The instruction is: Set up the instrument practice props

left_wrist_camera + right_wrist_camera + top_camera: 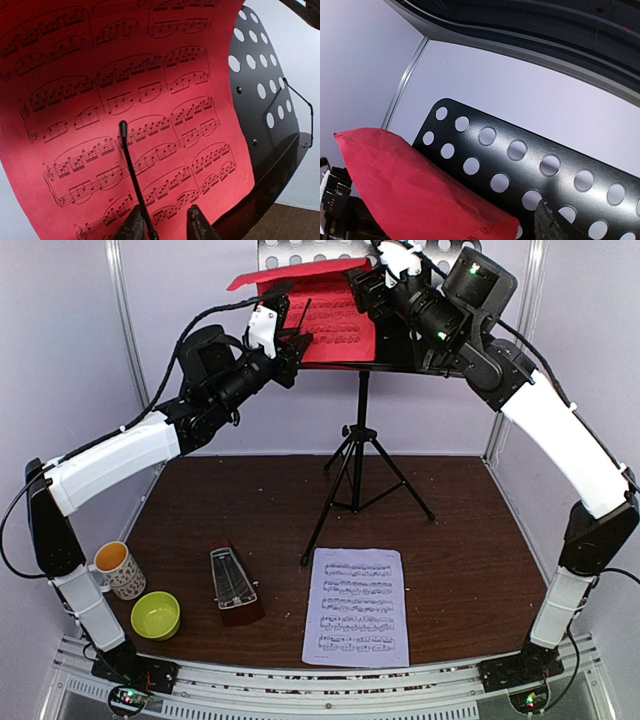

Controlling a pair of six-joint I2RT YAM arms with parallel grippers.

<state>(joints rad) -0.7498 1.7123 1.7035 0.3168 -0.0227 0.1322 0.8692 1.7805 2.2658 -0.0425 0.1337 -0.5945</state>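
Risk first: the red sheet of music [335, 320] rests on the black music stand [360, 430] at twelve o'clock of the overhead view. Its top edge curls forward off the perforated desk [545, 150], so I judge it could fold over and slide from the ledge with nothing steadying it. My left gripper [162, 225] sits at the sheet's lower edge, fingertips a little apart, with the thin wire page holder [131, 175] standing between them and nothing pinched that I can see. A careless pull-back could snag that wire or drag the paper. My right gripper [365, 285] hovers by the sheet's upper right corner. Only one fingertip [552, 225] shows in its own camera, so I cannot tell whether it is spread or pressed together. A knock from either arm could rock the tripod. The white sheet [355, 607] lies flat at six o'clock, and the metronome [234, 588] stands at seven. The table [470, 540] is dark brown wood flecked with pale specks. A mug [118, 568] and a yellow-green bowl [156, 615] sit at eight o'clock. Pale lilac walls close in three sides.
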